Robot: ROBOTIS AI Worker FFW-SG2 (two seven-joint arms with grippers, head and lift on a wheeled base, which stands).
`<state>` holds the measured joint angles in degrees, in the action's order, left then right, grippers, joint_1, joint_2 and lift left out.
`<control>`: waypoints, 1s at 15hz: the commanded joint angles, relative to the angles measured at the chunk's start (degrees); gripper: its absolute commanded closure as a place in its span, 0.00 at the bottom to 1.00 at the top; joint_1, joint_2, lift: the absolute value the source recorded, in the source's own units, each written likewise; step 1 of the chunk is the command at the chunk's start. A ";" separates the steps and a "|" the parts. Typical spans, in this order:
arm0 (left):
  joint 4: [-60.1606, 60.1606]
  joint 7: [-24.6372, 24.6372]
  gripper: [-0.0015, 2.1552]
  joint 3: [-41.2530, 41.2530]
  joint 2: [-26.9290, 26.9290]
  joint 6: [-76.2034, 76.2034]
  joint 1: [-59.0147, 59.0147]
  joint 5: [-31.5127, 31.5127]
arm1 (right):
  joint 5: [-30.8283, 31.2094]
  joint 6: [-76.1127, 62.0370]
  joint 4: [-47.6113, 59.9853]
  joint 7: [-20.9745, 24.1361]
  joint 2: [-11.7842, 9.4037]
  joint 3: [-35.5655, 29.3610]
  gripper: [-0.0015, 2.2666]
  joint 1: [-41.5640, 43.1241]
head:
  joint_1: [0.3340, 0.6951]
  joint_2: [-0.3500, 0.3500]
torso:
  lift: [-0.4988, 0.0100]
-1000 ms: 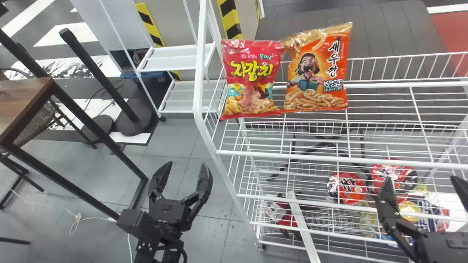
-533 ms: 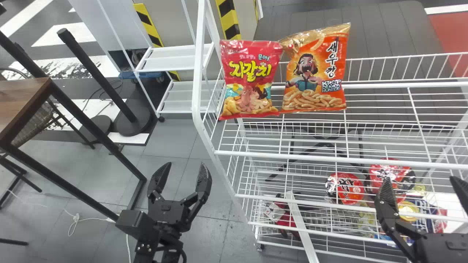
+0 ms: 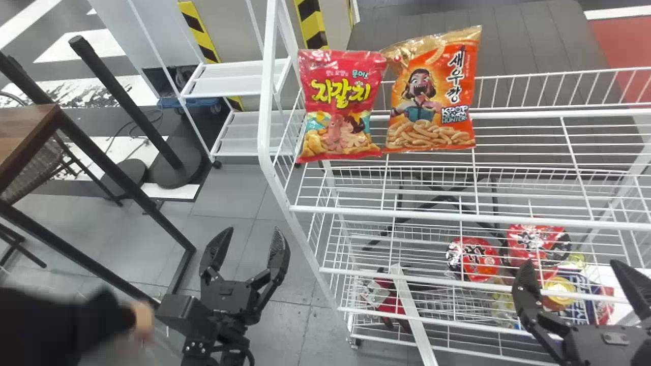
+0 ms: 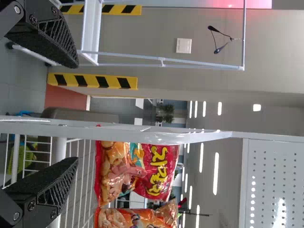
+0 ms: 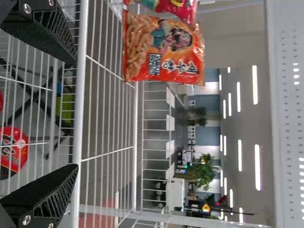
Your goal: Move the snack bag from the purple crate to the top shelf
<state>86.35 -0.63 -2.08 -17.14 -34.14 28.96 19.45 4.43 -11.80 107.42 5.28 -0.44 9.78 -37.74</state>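
Observation:
Side by side on the white wire top shelf [image 3: 534,216] stand a red snack bag [image 3: 342,104] and an orange snack bag [image 3: 433,96], both upright. My left gripper [image 3: 246,244] is open and empty, over the floor left of the rack. At the lower right my right gripper [image 3: 572,272] is open and empty, in front of the rack's lower levels. In the left wrist view, the left gripper [image 4: 76,114] has the red bag [image 4: 159,168] beyond it. In the right wrist view, the orange bag [image 5: 164,50] stands past the right gripper [image 5: 76,114]. No purple crate is seen.
Red-lidded cups [image 3: 473,258] and other packages sit on the rack's lower level. A black-framed wooden table [image 3: 28,129] stands at the left, near a black post [image 3: 127,104]. A person's dark sleeve and hand [image 3: 142,317] reach in at the lower left.
The rack and bags have shifted slightly left in the head view. A person's arm has come in at the lower left. Both grippers remain open.

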 commanded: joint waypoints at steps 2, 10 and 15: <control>-0.22 -0.07 0.06 0.14 0.00 0.00 -0.22 0.15 | -0.04 0.16 -0.02 -0.10 0.49 -0.03 0.00 -0.05 | 1.00 0.88 | 0.92; -1.36 0.01 0.06 -0.21 -0.26 0.00 -1.18 0.50 | -0.04 -0.89 -0.73 -0.27 0.49 -0.64 0.00 -0.14 | 1.00 0.88 | 0.86; -3.21 0.01 0.06 -1.70 -1.05 0.00 -2.94 1.73 | -0.04 -0.89 -0.90 -0.27 0.49 -0.82 0.00 -0.05 | 1.00 0.87 | 0.82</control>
<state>83.71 -0.61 -3.22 -17.85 -34.14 26.65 20.69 4.39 -12.69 106.51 5.01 -0.44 8.99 -37.79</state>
